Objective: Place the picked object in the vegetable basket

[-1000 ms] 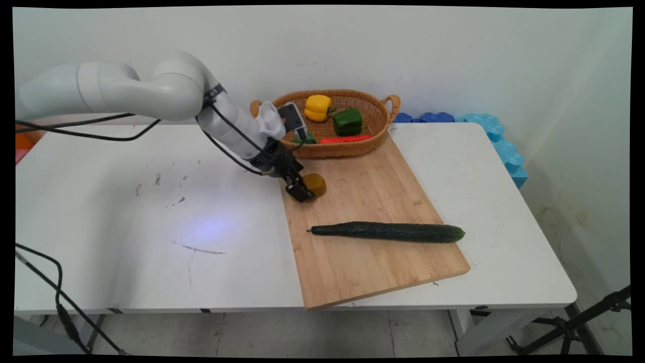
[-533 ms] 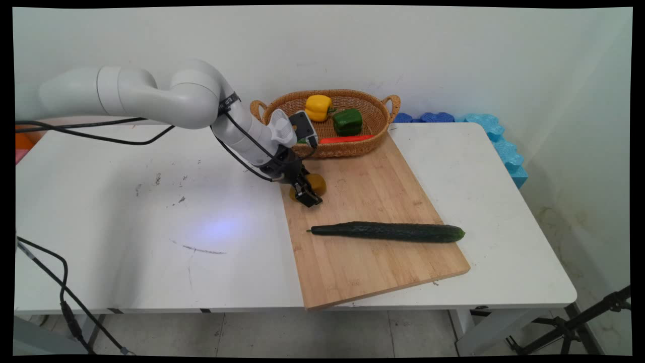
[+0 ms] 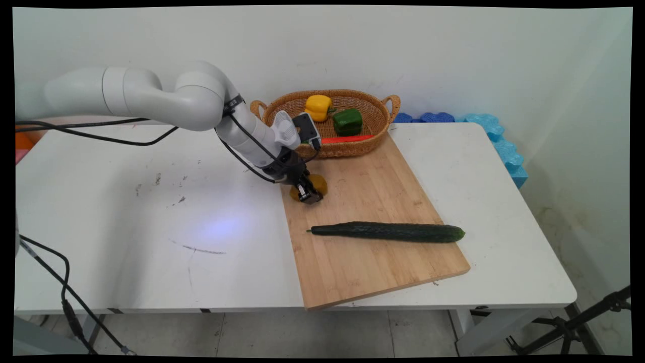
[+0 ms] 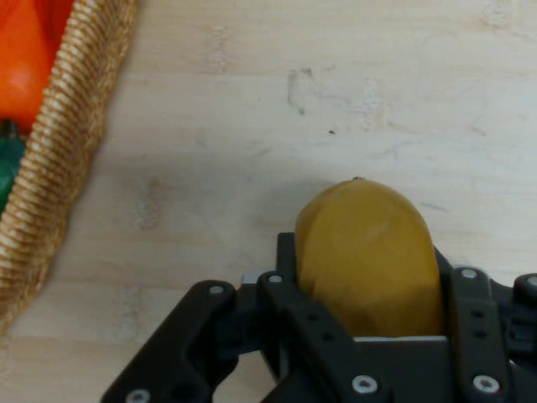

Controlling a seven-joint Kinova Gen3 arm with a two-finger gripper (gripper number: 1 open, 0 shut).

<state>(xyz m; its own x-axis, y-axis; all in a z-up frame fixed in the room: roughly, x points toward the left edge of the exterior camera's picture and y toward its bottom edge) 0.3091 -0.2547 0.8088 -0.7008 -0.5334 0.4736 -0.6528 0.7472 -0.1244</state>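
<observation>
A yellow-brown potato (image 3: 319, 183) lies on the wooden cutting board (image 3: 373, 196) near its far left corner. My gripper (image 3: 309, 194) reaches down to it from the left and stands over its near side. In the hand view the potato (image 4: 369, 252) fills the space between the two black fingers (image 4: 286, 260), which press against its sides, so my gripper (image 4: 367, 264) is shut on it. The potato rests on the board (image 4: 252, 126). A long dark green cucumber (image 3: 388, 232) lies across the board nearer the front.
A wicker basket (image 3: 330, 149) behind the board holds a yellow pepper (image 3: 317, 107), a green pepper (image 3: 347, 121) and a red vegetable (image 3: 347, 138); its rim (image 4: 59, 159) is close on the hand view's left. Blue foam (image 3: 504, 146) lines the table's far right.
The arm has moved right and slightly down, bringing the gripper onto the potato. The fingers, apart one second ago, have come together around it.
</observation>
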